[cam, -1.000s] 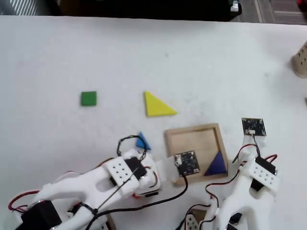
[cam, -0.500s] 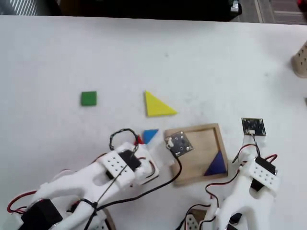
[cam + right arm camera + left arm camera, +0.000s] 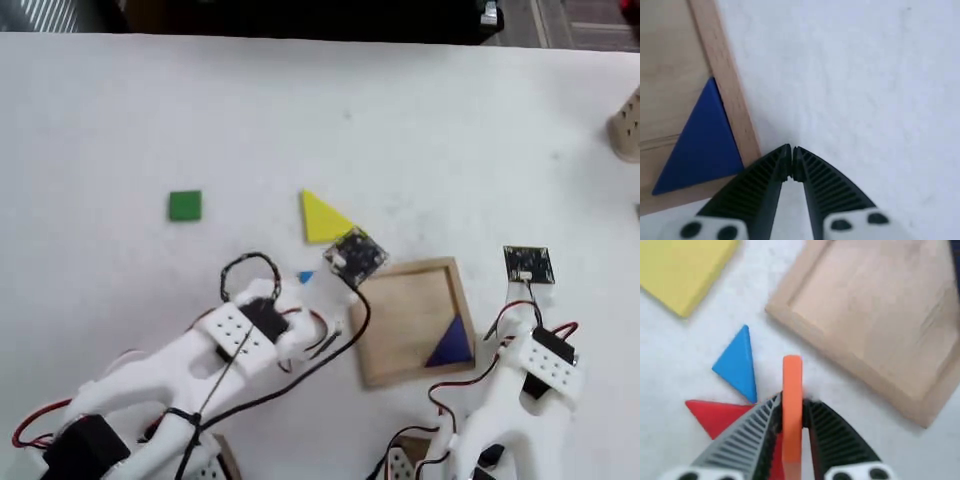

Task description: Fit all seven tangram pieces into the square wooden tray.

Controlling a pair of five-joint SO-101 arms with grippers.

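My left gripper [image 3: 792, 407] is shut on an orange piece [image 3: 792, 377], held on edge just outside the wooden tray [image 3: 840, 357] near its corner. On the table by the fingers lie a light blue triangle [image 3: 737, 365] and a red triangle [image 3: 715, 415]. In the high view the left arm [image 3: 240, 340] hides most of these; a sliver of the light blue triangle [image 3: 305, 277] shows. A dark blue triangle [image 3: 452, 343] lies in a corner of the tray [image 3: 405, 310]. My right gripper [image 3: 791, 162] is shut and empty on the table beside the tray rim [image 3: 725, 80].
A yellow triangle [image 3: 325, 218] lies just behind the tray's left corner, a green square [image 3: 185, 205] farther left. A wooden object [image 3: 628, 125] stands at the table's right edge. The back of the table is open white surface.
The left arm has swung from over the tray's front left corner back and leftward to its far left corner, near the yellow triangle. The right arm has kept still.
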